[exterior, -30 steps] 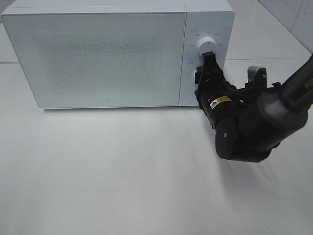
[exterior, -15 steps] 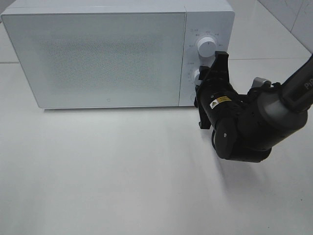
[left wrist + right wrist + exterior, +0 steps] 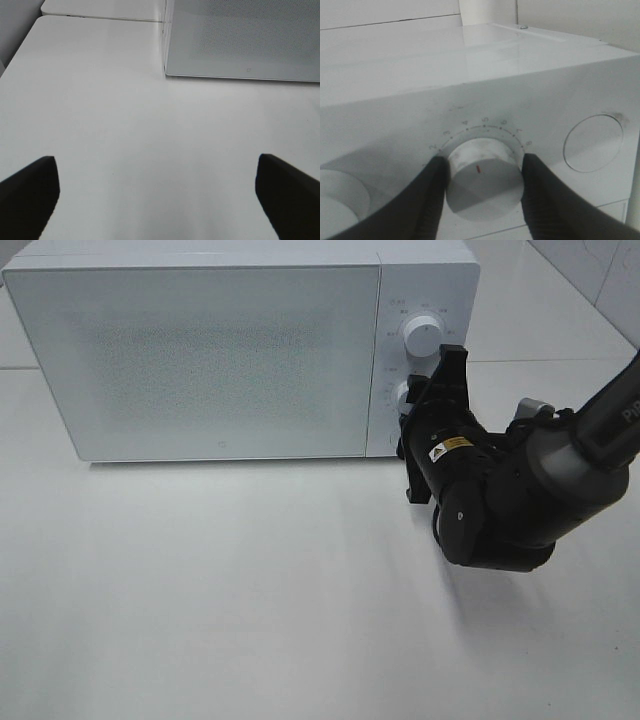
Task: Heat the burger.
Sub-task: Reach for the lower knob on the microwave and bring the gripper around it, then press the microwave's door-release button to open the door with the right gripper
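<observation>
microwave point(image 3: 200, 350): 1 | dial point(image 3: 423, 335): 2 | round button point(image 3: 592, 142): 1 | table point(image 3: 250, 620): 1

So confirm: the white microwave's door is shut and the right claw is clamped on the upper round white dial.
No: the right claw is clamped on the lower round white dial; the exterior high view shows the upper dial free. The white microwave's door is shut.

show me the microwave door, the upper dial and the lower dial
microwave door point(image 3: 200, 360): exterior high view, middle of the speckled panel
upper dial point(image 3: 422, 335): exterior high view, centre of its front face
lower dial point(image 3: 481, 184): right wrist view, front face near the red mark
</observation>
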Motion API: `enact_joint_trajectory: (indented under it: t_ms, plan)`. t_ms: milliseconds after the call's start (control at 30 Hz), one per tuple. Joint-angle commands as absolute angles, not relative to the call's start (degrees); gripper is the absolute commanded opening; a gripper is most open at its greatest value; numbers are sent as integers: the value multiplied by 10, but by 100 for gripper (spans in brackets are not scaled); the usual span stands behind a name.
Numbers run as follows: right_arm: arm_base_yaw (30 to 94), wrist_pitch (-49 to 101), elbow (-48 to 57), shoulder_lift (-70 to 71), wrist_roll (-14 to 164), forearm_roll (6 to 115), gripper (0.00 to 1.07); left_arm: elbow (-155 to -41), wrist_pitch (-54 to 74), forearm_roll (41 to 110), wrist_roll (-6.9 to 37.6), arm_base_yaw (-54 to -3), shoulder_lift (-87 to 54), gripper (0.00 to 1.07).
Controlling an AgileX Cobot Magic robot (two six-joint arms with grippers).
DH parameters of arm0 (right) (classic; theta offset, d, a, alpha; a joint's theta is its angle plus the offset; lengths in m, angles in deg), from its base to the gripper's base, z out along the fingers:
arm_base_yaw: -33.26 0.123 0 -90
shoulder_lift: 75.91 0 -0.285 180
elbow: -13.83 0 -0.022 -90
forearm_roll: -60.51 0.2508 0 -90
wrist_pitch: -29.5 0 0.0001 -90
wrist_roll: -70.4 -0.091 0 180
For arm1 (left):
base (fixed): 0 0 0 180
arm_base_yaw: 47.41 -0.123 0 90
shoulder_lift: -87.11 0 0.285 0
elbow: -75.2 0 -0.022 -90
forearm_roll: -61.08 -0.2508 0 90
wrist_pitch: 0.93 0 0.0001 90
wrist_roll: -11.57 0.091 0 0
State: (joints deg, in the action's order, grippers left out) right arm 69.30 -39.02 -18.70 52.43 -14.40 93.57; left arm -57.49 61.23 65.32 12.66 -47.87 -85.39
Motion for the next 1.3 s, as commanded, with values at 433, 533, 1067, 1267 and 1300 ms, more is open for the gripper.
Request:
enact_joint_trajectory:
  t_ms: [433, 533, 1067, 1267, 1300]
  plan:
    - [700, -517, -167, 515, -105, 907, 25, -573, 605, 658, 123, -480, -865, 100]
    - [700, -504, -167, 515, -83, 931, 33, -573, 605, 658, 123, -480, -865, 100]
    - [700, -469, -167, 515, -58, 991, 56, -573, 605, 658, 123, -480, -865, 100]
    - [702, -453, -175, 513, -58, 976, 67, -573, 605, 658, 123, -480, -865, 100]
    - [702, -442, -184, 507, -58, 969, 69, -573, 605, 658, 123, -480, -865, 100]
